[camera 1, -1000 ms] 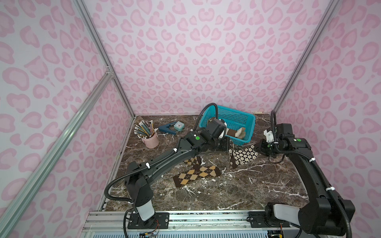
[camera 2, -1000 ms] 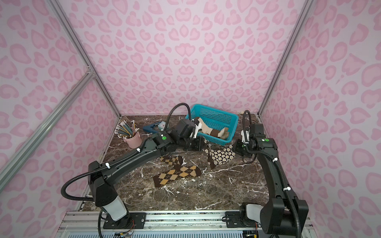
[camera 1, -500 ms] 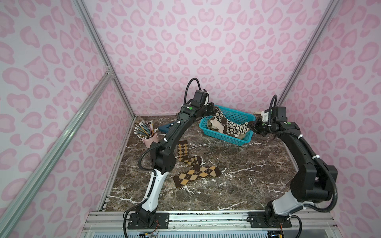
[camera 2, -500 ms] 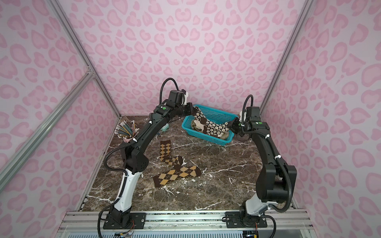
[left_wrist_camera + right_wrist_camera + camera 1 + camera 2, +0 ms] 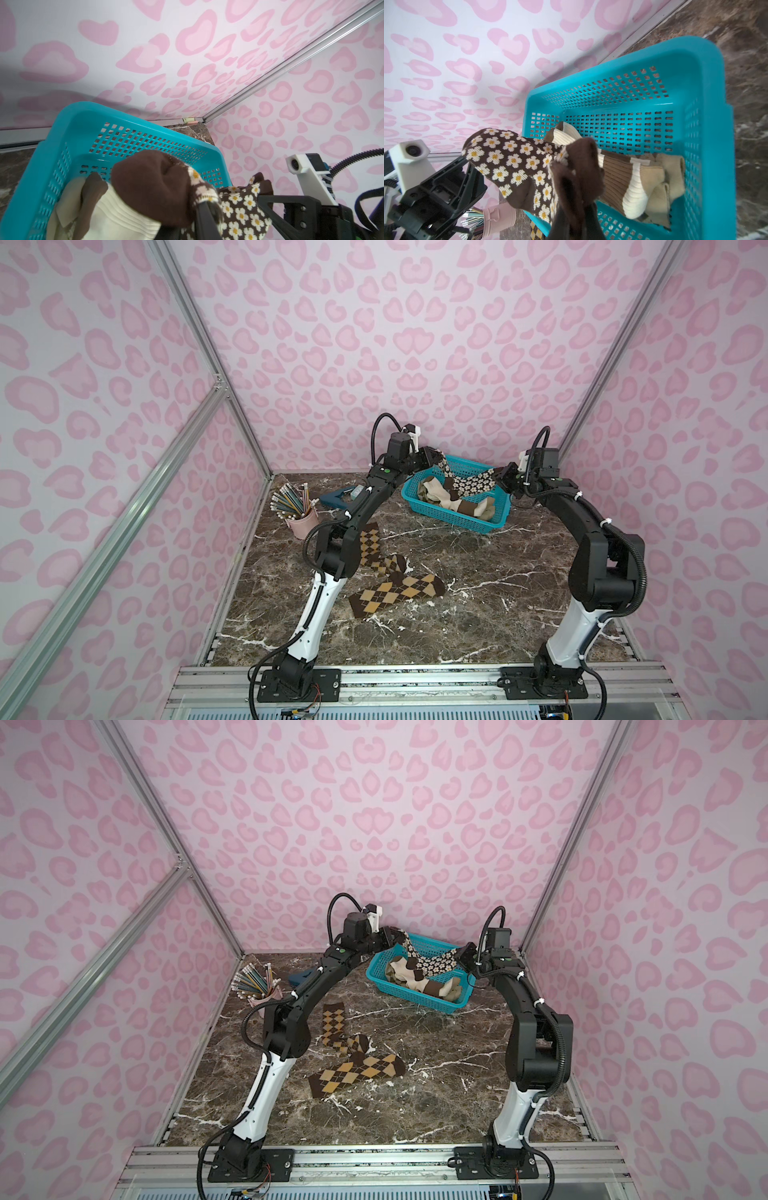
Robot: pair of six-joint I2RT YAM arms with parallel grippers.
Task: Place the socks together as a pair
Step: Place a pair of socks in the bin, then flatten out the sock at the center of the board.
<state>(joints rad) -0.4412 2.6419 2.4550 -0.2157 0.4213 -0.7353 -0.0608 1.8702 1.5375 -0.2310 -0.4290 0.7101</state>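
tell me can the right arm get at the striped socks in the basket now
No: the right gripper is shut on the flower sock, which hangs between it and the left gripper over the striped socks.

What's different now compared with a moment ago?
The flowered sock moved from in front of the basket to hang above it, strung between both sets of jaws, which swung back. The argyle socks, the basket and the pencil cup stayed put.
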